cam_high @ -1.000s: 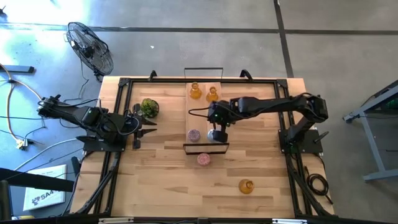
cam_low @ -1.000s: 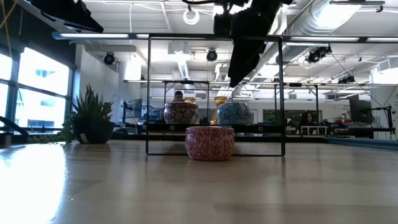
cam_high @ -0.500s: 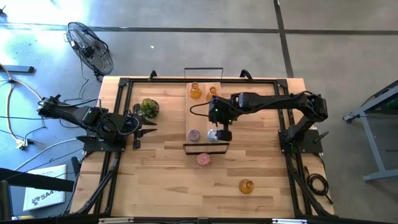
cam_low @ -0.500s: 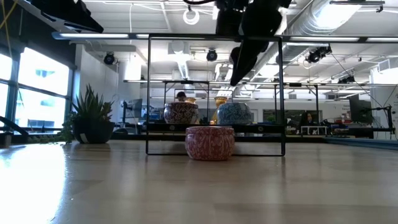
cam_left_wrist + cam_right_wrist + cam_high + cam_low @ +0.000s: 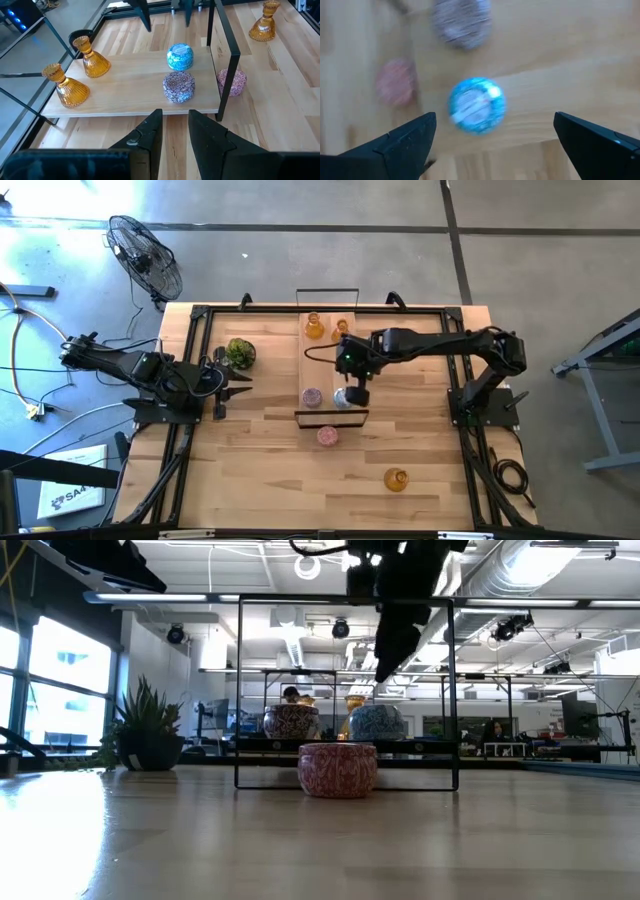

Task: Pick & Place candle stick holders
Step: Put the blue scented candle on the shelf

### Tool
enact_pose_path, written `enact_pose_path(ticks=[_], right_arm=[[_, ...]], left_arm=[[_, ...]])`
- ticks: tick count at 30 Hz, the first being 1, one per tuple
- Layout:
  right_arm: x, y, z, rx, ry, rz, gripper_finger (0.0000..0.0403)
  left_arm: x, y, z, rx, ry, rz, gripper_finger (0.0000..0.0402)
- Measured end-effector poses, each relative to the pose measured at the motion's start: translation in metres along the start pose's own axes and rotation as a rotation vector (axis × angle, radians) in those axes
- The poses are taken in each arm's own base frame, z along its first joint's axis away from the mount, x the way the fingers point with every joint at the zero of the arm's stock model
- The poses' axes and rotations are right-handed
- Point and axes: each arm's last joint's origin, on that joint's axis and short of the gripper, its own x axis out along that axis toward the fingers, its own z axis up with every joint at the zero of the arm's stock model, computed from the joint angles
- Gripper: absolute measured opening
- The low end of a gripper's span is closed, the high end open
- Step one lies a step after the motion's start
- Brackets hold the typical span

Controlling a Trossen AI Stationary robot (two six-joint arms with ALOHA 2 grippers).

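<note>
blurred light-blue holder (image 5: 477, 105), right gripper (image 5: 385, 665) cut off above, amber holders (image 5: 355, 703) half hidden

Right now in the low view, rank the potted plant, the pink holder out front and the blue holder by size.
1. potted plant
2. pink holder, though it sits nearest the camera
3. blue holder

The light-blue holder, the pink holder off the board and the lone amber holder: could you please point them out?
light-blue holder (image 5: 180, 56): left wrist view, patterned top.
pink holder off the board (image 5: 327, 436): high view, top centre.
lone amber holder (image 5: 396, 479): high view, bulbous body.
</note>
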Motion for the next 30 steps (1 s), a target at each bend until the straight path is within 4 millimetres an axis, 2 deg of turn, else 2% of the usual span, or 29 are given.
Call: enact_pose_path(ticks=[3,6,15,21,30], right_arm=[[0.000,0.000,0.000,0.147,-0.019,-0.097,0.0398],[0.001,0.004,0.001,0.317,-0.045,-0.123,0.0399],[0.001,0.019,0.010,0.654,-0.140,-0.021,0.0398],[0.001,0.022,0.014,0.810,-0.206,-0.015,0.0398],[0.004,0.023,0.007,0.978,-0.110,0.001,0.0399]], left_arm=[[0.000,0.000,0.000,0.000,0.000,0.000,0.0092],[0.000,0.000,0.000,0.000,0.000,0.000,0.0092],[0.000,0.000,0.000,0.000,0.000,0.000,0.0092],[0.000,0.000,0.000,0.000,0.000,0.000,0.0092],[0.000,0.000,0.000,0.000,0.000,0.000,0.0092]])
